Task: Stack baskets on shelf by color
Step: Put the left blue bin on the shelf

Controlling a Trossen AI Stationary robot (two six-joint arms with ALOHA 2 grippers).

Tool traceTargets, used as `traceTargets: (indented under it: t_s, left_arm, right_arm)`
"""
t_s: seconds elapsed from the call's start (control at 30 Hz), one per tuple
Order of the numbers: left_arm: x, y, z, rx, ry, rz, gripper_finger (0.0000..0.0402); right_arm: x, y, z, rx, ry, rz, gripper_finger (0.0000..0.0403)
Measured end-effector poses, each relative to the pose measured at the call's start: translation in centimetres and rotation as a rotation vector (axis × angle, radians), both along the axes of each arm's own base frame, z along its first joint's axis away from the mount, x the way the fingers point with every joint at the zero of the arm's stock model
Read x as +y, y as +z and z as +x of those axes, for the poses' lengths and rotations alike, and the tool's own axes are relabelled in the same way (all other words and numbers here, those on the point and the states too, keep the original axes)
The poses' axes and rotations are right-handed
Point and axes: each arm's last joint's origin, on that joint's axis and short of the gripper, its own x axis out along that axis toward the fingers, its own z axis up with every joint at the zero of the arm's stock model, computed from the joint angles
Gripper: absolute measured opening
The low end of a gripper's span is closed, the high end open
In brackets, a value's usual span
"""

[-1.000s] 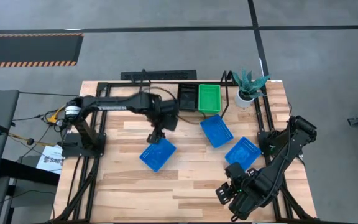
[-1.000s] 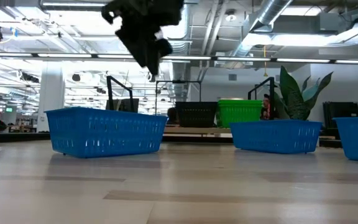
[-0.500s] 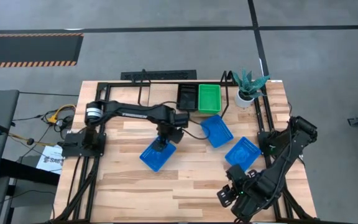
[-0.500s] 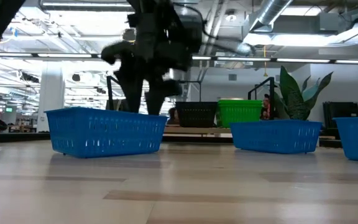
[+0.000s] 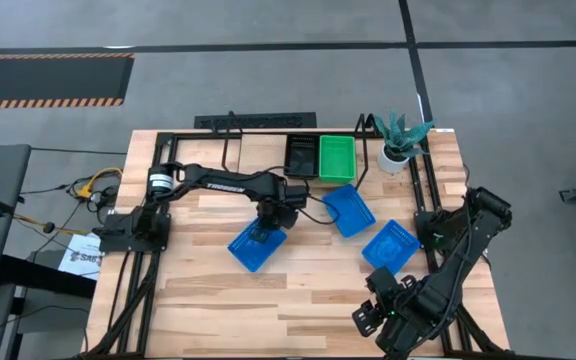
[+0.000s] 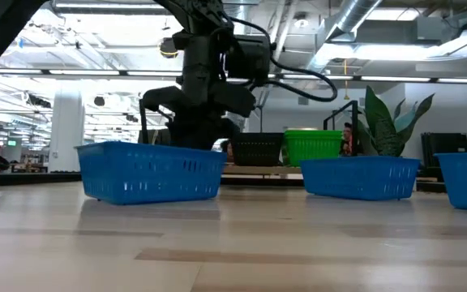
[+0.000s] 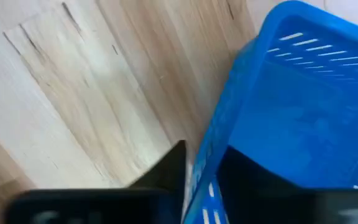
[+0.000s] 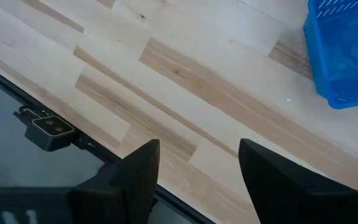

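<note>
Blue basket [image 5: 257,245] flat on tabletop [image 5: 208,300], near its middle, well short of shelf [image 5: 268,150]. Left gripper [image 5: 265,228] down on its far wall, fingers [image 7: 166,174] astride the wall, evidently for lifting; closure not confirmed. Right gripper [image 8: 194,165] parked at near edge, fingers spread, empty

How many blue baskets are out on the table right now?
3. One sits centre-left under the left gripper, one just before the shelf, one toward the right side. Others could hide inside stacks.

"TROSSEN" on left arm [image 5: 230,184]
</note>
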Motion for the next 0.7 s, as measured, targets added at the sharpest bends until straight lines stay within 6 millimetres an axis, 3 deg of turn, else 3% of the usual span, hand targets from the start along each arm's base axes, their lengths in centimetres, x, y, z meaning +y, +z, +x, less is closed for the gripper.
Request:
traceTargets:
  t_s: [0.07,0.27,0.5,0.7]
  left_arm:
    - [0.0,0.0,-0.1,0.006,0.014,-0.014,0.0019]
    - [-0.3,1.1,-0.8,0.04,0.107,-0.081,0.0002]
    - [0.7,7.8,-4.0,-0.062,0.132,0.006,0.0]
    - [6.0,13.0,-7.5,-0.254,0.308,0.155,0.0]
  right_arm:
    - [0.0,0.0,0.0,0.001,-0.001,-0.001,0.0245]
    - [0.0,0.0,0.0,0.002,0.007,-0.004,0.0245]
    - [-0.2,0.0,-0.1,0.018,0.01,-0.022,0.0245]
    - [-0.6,0.0,0.3,0.027,0.05,-0.044,0.0245]
